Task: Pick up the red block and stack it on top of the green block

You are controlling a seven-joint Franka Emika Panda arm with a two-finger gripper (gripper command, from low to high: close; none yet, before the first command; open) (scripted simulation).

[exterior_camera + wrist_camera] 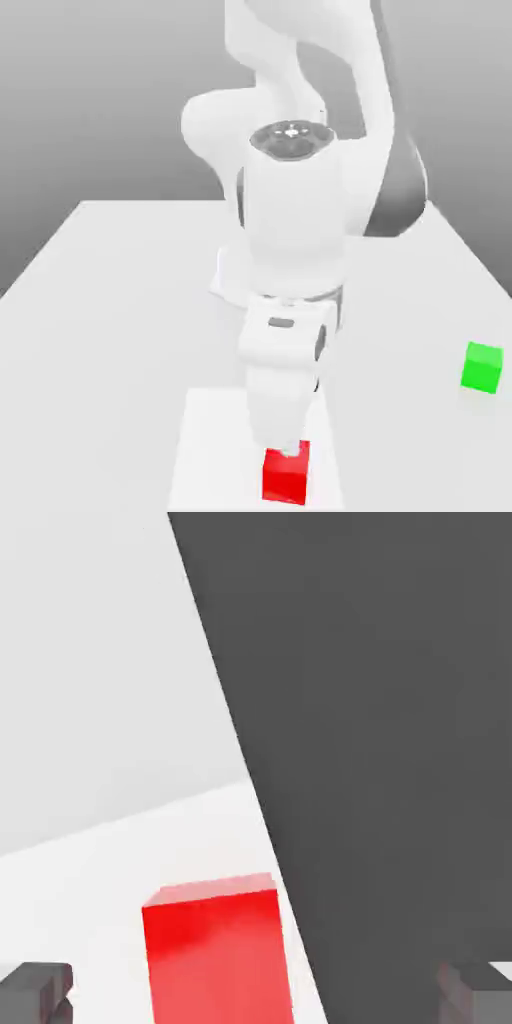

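The white robot arm [295, 260] bends down over the small bright red cube [285, 475] on the white table [120, 300]. Its gripper [255, 990] has its dark fingers [35, 990] wide apart, one on each side of the cube, not squeezing. The small bright green cube [483, 367] sits well apart, toward the exterior view's right.

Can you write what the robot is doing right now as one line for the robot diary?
phase: reaching | gripper: open, above red block, not gripping | green block: apart on table, exterior view's right | stack: not done
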